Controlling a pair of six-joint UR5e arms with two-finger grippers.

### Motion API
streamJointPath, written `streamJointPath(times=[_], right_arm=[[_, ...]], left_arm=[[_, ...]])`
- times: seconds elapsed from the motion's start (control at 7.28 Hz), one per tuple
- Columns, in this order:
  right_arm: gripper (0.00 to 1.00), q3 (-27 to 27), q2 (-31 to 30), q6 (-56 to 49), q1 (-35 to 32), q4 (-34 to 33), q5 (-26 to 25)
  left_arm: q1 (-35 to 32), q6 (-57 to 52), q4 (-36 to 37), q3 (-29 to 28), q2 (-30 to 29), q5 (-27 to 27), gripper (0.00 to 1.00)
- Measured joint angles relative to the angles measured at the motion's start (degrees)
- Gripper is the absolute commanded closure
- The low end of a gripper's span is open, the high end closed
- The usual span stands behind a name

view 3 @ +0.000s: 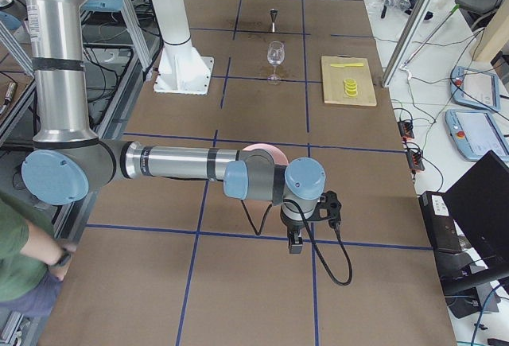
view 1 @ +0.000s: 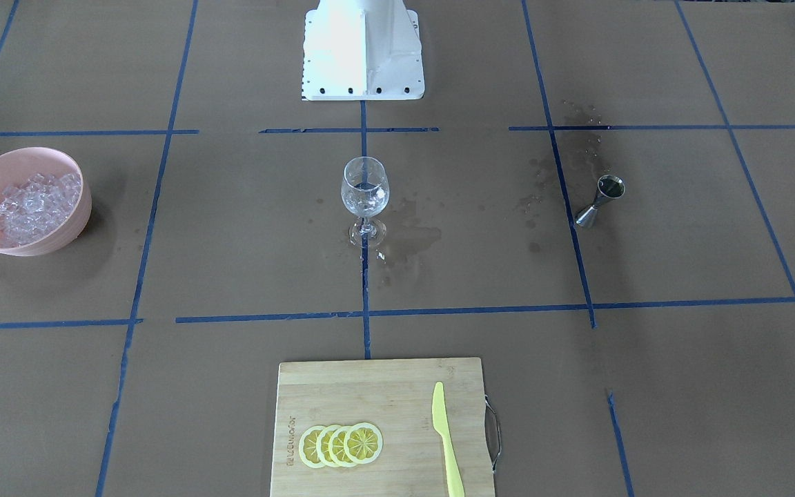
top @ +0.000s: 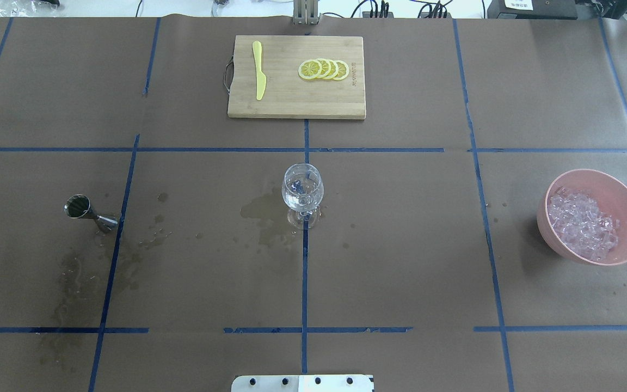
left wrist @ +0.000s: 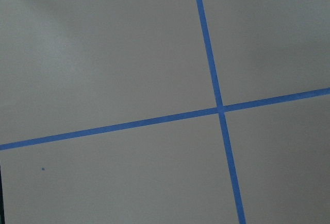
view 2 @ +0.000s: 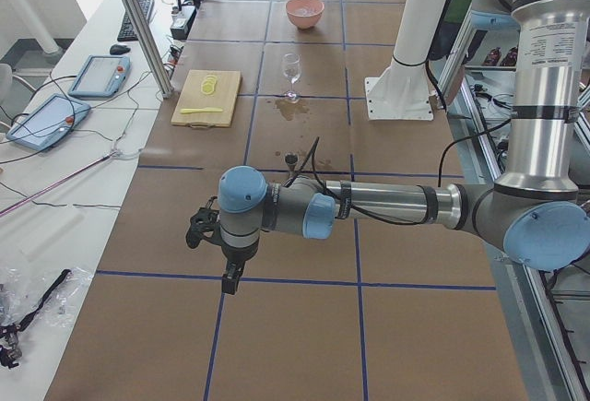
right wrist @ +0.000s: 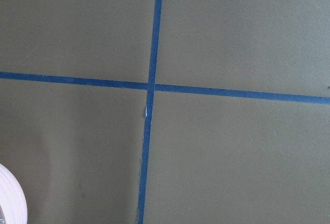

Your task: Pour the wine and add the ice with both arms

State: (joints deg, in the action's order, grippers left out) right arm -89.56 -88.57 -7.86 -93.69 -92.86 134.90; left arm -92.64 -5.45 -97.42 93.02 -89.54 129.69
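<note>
Wine (view 1: 364, 201): a little clear liquid in the glass (view 1: 365, 181), which stands mid-table on a blue tape line.
Left claw (view 2: 230, 283): points down over bare paper at the table's left end, well apart from everything. I can't tell its opening, but it grips nothing.
Right claw (view 3: 294, 244): points down over paper just past the bowl (view 1: 74, 228). I can't tell its opening either.
Ice (view 1: 30, 206): cubes heaped in the pink bowl on the right side.
Jigger (view 1: 601, 200): standing on the left side, with wet spots near it.
Wet patch (view 1: 413, 238): beside the glass foot.
Board (view 1: 370, 386): holds overlapped lemon slices (view 1: 341, 444), with a yellow knife (view 1: 446, 438) beside them.
</note>
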Motion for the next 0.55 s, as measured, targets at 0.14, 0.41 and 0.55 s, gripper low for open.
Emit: streamJointPath(times=[0.14, 0.41, 0.55], right_arm=[[0.0, -0.09, 0.03, 0.08, 0.0, 0.03, 0.01], [0.0, -0.52, 0.08, 0.29, 0.0, 0.04, 0.05], [0.0, -0.85, 0.15, 0.47, 0.0, 0.04, 0.16]], left_arm=[[0.0, 0.11, -0.05, 0.53, -0.04, 0.04, 0.0], [0.02, 2.17, -0.03, 5.44, -0.3, 0.02, 0.0], [0.25, 5.33, -0.04, 9.76, -0.56, -0.09, 0.0]])
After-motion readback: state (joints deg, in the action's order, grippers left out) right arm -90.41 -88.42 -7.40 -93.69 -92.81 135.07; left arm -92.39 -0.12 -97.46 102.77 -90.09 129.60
